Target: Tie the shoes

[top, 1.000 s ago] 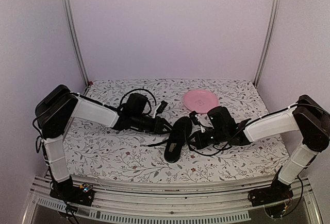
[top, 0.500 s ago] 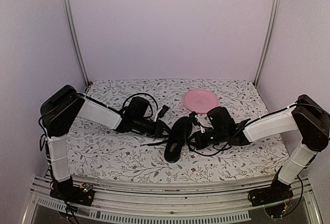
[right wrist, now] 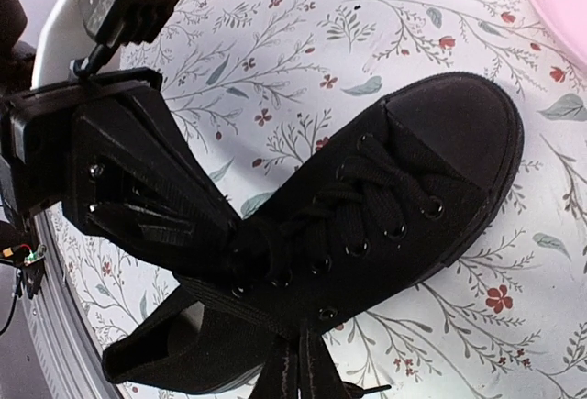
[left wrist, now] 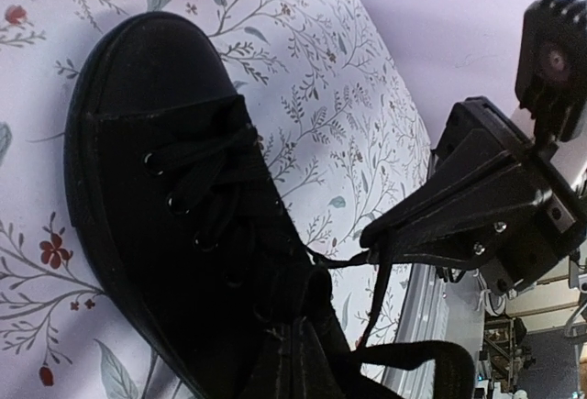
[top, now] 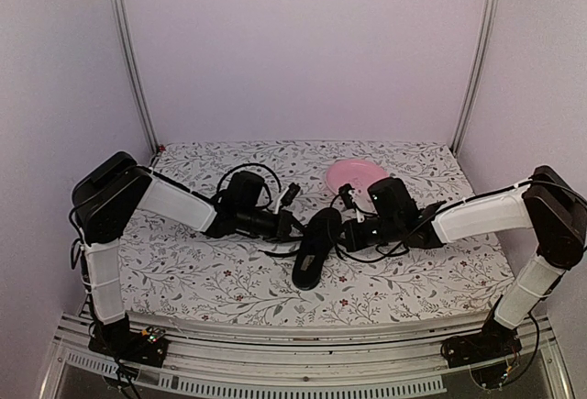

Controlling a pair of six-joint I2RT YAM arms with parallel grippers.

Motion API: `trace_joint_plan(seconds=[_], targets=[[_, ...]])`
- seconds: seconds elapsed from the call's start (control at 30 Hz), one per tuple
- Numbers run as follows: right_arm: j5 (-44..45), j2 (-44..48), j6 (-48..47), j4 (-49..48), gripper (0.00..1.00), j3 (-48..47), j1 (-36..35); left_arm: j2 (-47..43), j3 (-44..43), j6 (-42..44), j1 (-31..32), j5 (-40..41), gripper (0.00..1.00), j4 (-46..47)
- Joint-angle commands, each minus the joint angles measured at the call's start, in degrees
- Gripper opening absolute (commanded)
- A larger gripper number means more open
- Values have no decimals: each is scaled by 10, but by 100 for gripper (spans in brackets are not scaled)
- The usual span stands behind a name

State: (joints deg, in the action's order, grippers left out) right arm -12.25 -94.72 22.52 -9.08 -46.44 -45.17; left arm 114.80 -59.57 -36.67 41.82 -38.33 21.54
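At the middle of the flowered table (top: 211, 280) I see the single black shoe (top: 312, 250) lying on its sole, toe pointing away from the arm bases and slightly to the right, heel toward the near edge. Both arms reach in low from either side and meet over its laced part. My left gripper (top: 292, 226) sits just beside the shoe's left flank with its jaws pressed together. From the right wrist camera its tips (right wrist: 229, 248) rest right at the laces near the tongue of the shoe (right wrist: 385, 206), but I cannot tell whether a lace is caught between them. My right gripper (top: 352, 232) is at the shoe's right side, jaws closed. The left wrist camera shows its tips (left wrist: 381, 243) pinching a thin black lace (left wrist: 337, 260) that runs taut from the upper eyelets of the shoe (left wrist: 165, 206) out to them, with the loose end hanging down below. A pink plate (top: 356, 175) lies behind the right gripper, near the toe but apart from it.
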Motion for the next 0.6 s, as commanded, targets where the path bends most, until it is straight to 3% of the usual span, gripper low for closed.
trace_joint_plan(seconds=[0.0, 0.57], targets=[[16, -11, 9, 8, 2, -32, 10, -9, -1, 1, -1, 7, 0, 42], [-47, -50, -25, 26, 2, -92, 2, -3, 0, 11, -6, 0, 0, 71]])
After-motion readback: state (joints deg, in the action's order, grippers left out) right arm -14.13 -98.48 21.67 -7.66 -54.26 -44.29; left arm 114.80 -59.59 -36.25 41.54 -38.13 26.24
